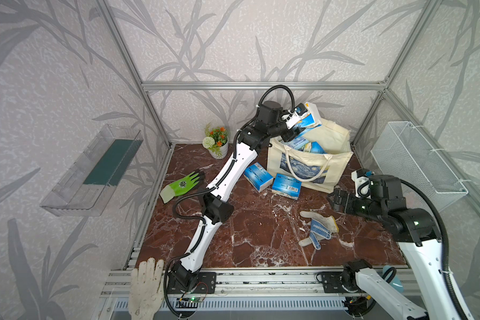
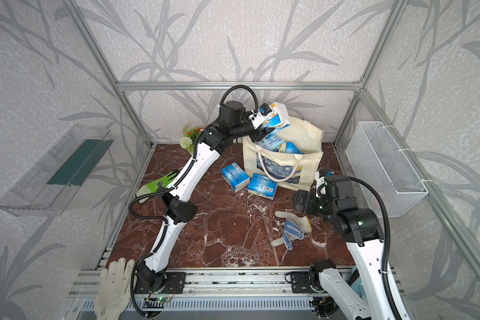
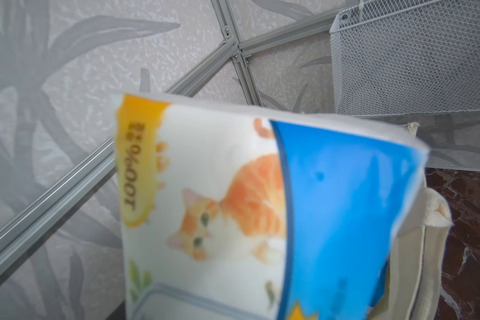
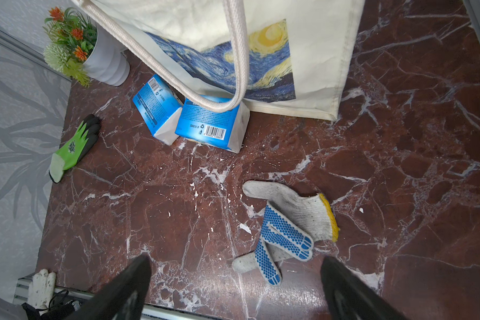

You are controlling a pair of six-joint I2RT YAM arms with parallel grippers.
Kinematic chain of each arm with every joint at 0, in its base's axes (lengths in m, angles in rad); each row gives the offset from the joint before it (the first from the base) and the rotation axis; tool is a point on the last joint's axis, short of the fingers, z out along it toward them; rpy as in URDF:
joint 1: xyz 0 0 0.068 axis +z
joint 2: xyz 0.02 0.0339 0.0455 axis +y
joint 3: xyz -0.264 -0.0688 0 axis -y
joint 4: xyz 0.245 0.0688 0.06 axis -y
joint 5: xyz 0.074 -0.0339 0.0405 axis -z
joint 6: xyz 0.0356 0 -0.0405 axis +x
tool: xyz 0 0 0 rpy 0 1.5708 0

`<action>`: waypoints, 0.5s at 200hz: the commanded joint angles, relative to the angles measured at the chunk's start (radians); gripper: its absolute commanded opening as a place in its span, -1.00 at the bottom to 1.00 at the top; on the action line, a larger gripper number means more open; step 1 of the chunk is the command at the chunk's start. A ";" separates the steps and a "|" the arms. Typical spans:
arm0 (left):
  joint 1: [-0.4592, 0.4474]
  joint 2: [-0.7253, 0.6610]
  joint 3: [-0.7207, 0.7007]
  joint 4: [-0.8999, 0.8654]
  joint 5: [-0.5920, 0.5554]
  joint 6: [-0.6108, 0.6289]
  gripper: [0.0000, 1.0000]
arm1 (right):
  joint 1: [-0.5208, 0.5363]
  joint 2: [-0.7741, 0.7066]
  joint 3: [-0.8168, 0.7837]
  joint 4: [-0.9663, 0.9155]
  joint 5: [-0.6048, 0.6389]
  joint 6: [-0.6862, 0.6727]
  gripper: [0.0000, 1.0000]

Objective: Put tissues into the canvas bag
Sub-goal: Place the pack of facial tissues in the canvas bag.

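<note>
**Only "100%" reads clearly**

The cat-print tissue pack (image 3: 219,210) carries "100%" on its orange-yellow band, followed by blurred characters. On the desk (image 4: 150,210), the barcoded tissue pack (image 4: 211,122) and the neighbouring pack (image 4: 153,105) show barcodes and small print, too fine to read. The green glove (image 4: 72,146) bears an illegible emblem.

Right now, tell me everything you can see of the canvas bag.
The canvas bag is cream fabric with white rope handles and a blue swirling print. It stands upright and open at the back of the marble table, tissue packs inside. Two packs sit at its front base, one handle draped over one. The left tool holds a cat-print pack above its mouth.
</note>
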 commanded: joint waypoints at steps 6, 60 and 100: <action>-0.034 0.033 0.017 0.141 -0.062 0.060 0.27 | -0.002 -0.001 -0.011 -0.004 0.004 0.004 0.92; -0.055 0.090 0.017 0.160 -0.097 0.104 0.31 | -0.002 0.022 0.015 0.015 -0.004 0.004 0.92; -0.053 0.107 0.017 0.132 -0.133 0.141 0.35 | -0.002 0.030 0.011 0.029 -0.008 -0.002 0.92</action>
